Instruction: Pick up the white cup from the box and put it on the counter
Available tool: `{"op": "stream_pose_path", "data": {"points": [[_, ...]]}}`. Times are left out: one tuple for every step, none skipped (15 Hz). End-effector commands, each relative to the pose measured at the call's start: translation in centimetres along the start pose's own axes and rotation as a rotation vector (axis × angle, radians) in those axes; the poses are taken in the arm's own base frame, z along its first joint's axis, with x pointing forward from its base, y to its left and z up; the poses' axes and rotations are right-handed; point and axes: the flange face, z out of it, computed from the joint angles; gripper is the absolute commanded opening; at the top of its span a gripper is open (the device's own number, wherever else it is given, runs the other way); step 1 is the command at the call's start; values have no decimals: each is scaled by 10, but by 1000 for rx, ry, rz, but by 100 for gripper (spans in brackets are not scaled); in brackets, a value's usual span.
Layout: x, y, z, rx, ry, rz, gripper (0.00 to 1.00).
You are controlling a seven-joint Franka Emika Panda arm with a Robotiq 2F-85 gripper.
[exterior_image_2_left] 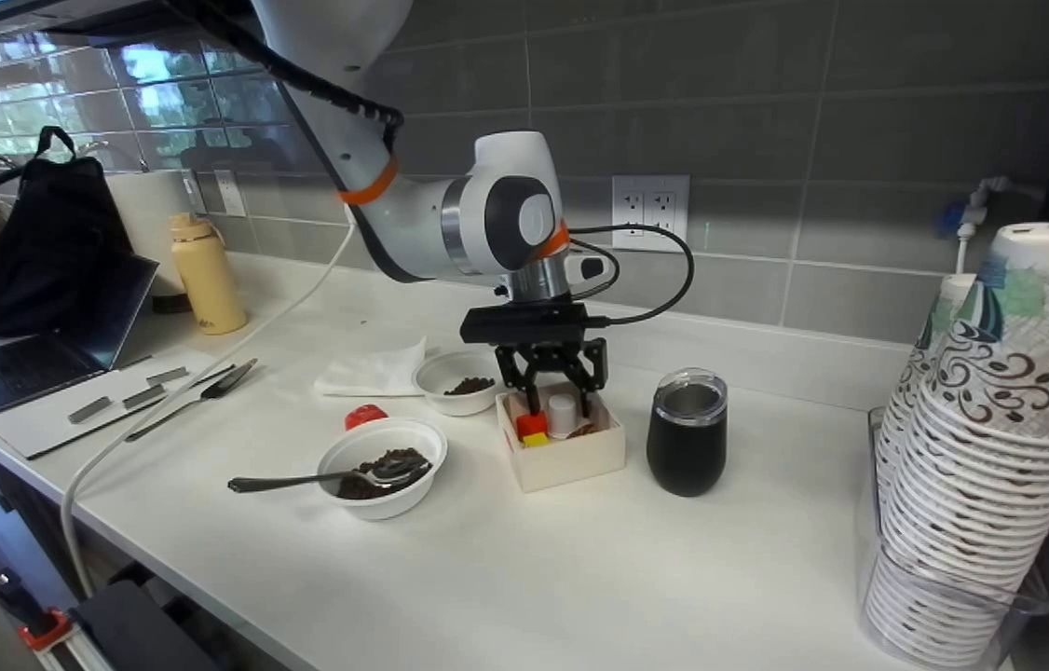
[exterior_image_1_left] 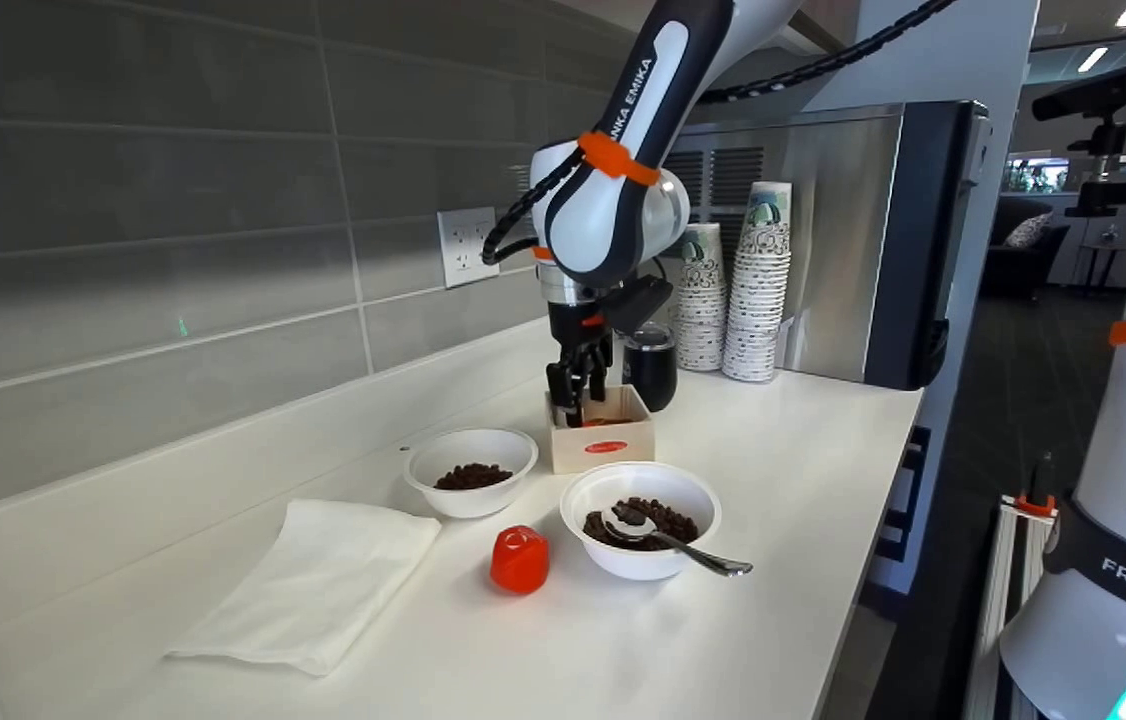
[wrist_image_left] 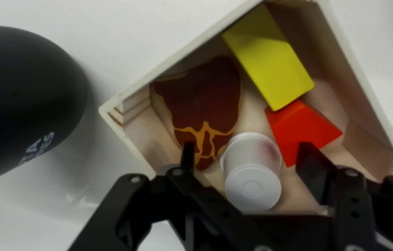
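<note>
The white cup (wrist_image_left: 252, 186) stands upside down, closed base up, inside the tan box (exterior_image_2_left: 576, 463); it also shows in an exterior view (exterior_image_2_left: 563, 415). The box also shows in an exterior view (exterior_image_1_left: 605, 448) and the wrist view (wrist_image_left: 360, 78). My gripper (wrist_image_left: 247, 151) is open, pointing down into the box, with one finger on each side of the cup and gaps between. It is over the box in both exterior views (exterior_image_1_left: 583, 402) (exterior_image_2_left: 560, 404). In an exterior view the fingers and box wall hide the cup. The box rests on the off-white counter (exterior_image_2_left: 599, 578).
Inside the box are a yellow block (wrist_image_left: 269, 57), a red block (wrist_image_left: 301, 129) and a flat brown piece (wrist_image_left: 200, 101). A black tumbler (exterior_image_2_left: 688, 438) stands close beside the box. Two white bowls (exterior_image_1_left: 643, 560) (exterior_image_1_left: 471, 500), a red object (exterior_image_1_left: 520, 560) and paper cup stacks (exterior_image_1_left: 758, 290) are nearby.
</note>
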Motion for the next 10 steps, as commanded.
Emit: {"op": "stream_pose_path", "data": {"points": [[12,-2,5,-13,19,1,78],[14,-2,6,-12,19,-3,79],[16,-3,7,-12,20,-7,82],[17,-3,8,-12,21,-11,83],[19,-3,9,-8,21,-16,86],[21,-3,10,-6,22,-18,85],[23,-3,11,-6,23,-20,88],[24,-3,12,-6,23,-22,85],[25,-4,13,-6,24,-24,76],[26,-4,13,-6,25,-26,62]]}}
